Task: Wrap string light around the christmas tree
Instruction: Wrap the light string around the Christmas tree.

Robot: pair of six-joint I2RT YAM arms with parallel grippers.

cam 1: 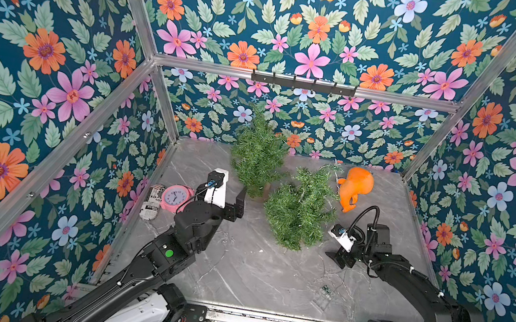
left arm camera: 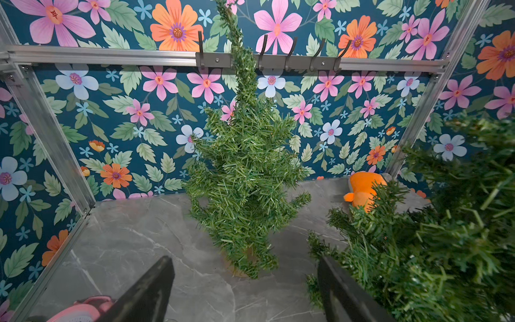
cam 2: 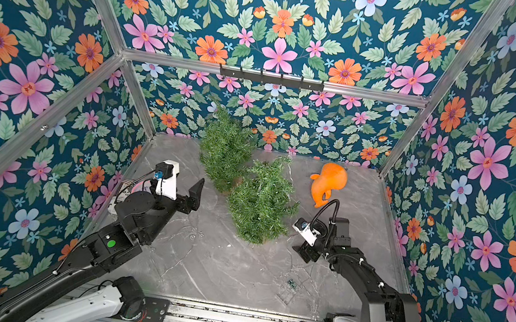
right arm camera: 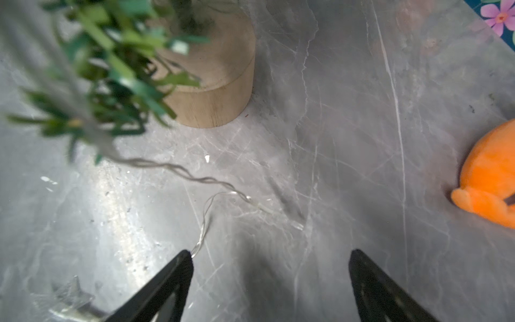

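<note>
The right gripper's (right arm camera: 270, 253) black fingers stand wide apart and empty. From beside one fingertip, the thin, kinked silver string light (right arm camera: 204, 223) trails over the marbled grey table (right arm camera: 348, 139) to the bristly christmas tree (cam 1: 300, 208). The tree stands mid-table, tip up, on a round wooden base (right arm camera: 211, 89). The left gripper (left arm camera: 245, 260) gapes empty too.

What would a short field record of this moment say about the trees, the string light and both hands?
trees: back tree, no wire visible on it; front tree on a wooden base
light: string light trails from the front tree's lower branches onto the table
left: left hand open, empty, facing the back tree
right: right hand open, low over the table; the wire ends beside one finger, ungripped
other: orange plush toy, pink clock
</note>
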